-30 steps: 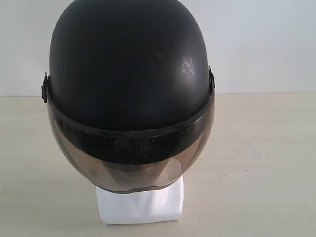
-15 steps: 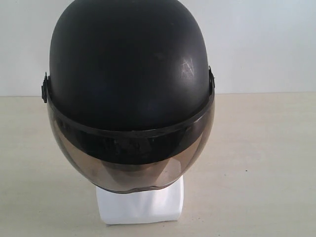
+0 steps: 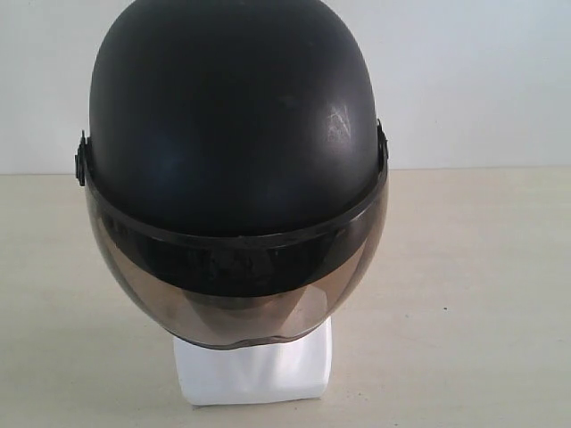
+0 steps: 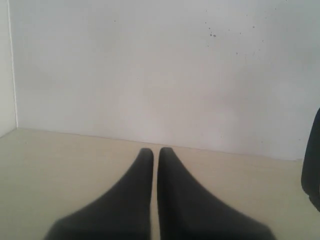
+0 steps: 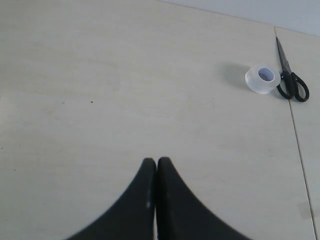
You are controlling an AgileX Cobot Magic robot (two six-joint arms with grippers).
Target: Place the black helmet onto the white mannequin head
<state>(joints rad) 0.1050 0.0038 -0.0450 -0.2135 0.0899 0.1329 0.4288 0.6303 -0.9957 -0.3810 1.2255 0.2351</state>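
Fingers on our left gripper (image 4: 155, 151) and right gripper (image 5: 156, 161) are together and empty. The black helmet hasn't budged this past second: it sits over the white mannequin head (image 3: 254, 370), so we reckon it's done.

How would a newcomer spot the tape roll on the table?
On the pale beige tabletop, find the thin seam crossing it. Beside that seam lies a small clear plastic tape roll, next to black-handled scissors. It alone is round and see-through; the scissors are long and dark.
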